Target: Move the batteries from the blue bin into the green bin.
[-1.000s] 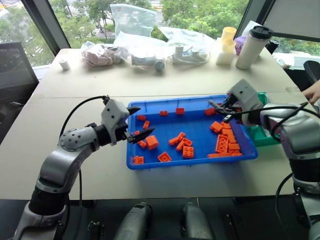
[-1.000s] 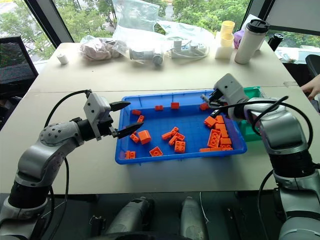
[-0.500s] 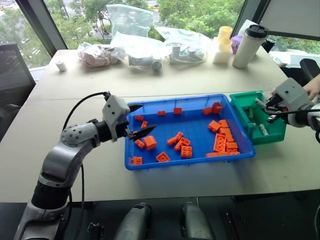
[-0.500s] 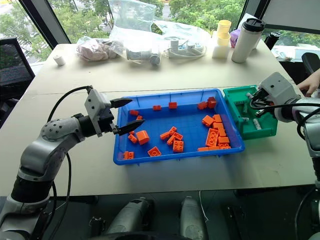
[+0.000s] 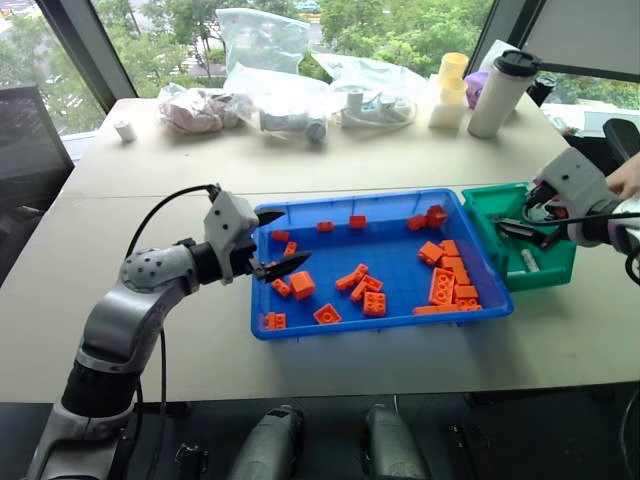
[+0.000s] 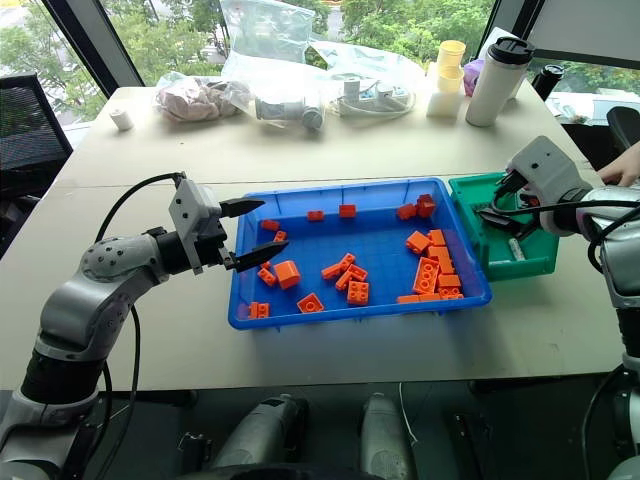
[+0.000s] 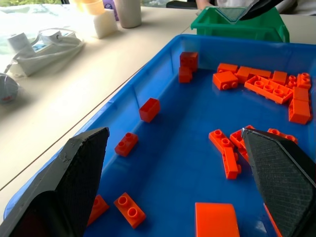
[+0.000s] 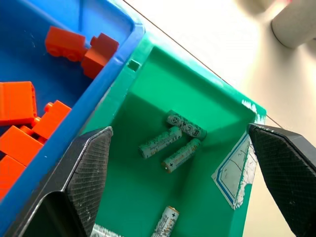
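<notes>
Batteries lying loose on floor of green bin, four clearly visible, a fifth partly cut off at picture edge; "+" mark readable near one end of two cells, other printing too small to read. White label stuck on inner wall of green bin, text unreadable. Green bin touching right end of blue bin on worktop. Orange bricks scattered in blue bin. Right end effector above green bin, fingers spread wide, empty. Left end effector over left rim of blue bin, fingers spread, empty.
</notes>
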